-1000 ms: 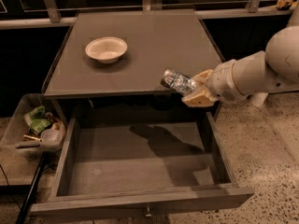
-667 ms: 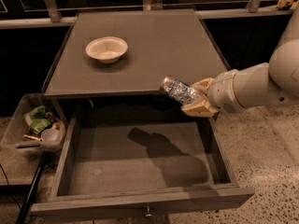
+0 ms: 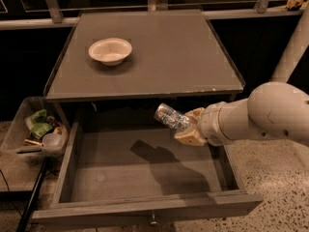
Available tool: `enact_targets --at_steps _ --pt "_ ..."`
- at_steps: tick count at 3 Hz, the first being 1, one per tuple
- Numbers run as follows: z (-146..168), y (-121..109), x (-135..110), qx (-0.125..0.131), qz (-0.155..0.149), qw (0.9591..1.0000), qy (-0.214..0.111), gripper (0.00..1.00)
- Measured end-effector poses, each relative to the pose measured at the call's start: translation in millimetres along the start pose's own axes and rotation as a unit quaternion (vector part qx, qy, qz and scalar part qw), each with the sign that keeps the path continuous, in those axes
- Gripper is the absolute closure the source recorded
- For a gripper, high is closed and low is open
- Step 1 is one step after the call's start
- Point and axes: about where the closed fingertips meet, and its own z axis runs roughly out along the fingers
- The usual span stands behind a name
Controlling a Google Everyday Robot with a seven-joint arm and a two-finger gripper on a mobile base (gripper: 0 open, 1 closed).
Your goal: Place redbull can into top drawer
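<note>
The redbull can (image 3: 170, 117) is a slim shiny silver can held tilted, its free end pointing up and left. My gripper (image 3: 187, 128) is shut on it, reaching in from the right on a white arm. Can and gripper hang above the back right part of the open top drawer (image 3: 120, 178), just in front of the table's front edge. The drawer is pulled out wide, with a flat grey-brown bottom and a small knob (image 3: 153, 220) on its front. The arm's shadow lies on the drawer floor.
An off-white bowl (image 3: 110, 50) sits on the grey table top (image 3: 159, 57) at the back left. A clear bin (image 3: 34, 129) with trash stands left of the drawer. A dark pole (image 3: 29, 197) leans at the lower left. Speckled floor lies to the right.
My gripper has carried the can down and toward the front, from level with the table's front edge to over the drawer's back right part.
</note>
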Motion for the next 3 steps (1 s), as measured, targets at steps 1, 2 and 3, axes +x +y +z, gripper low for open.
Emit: enact_targets --at_steps 1,2,3 --pt "0 0 0 0.000 0.000 1.0000 0.000 1.00" --pt "23 8 5 -0.025 0.001 0.9996 0.011 1.00" --pt "57 15 22 -0.055 0.011 0.9979 0.032 1.00"
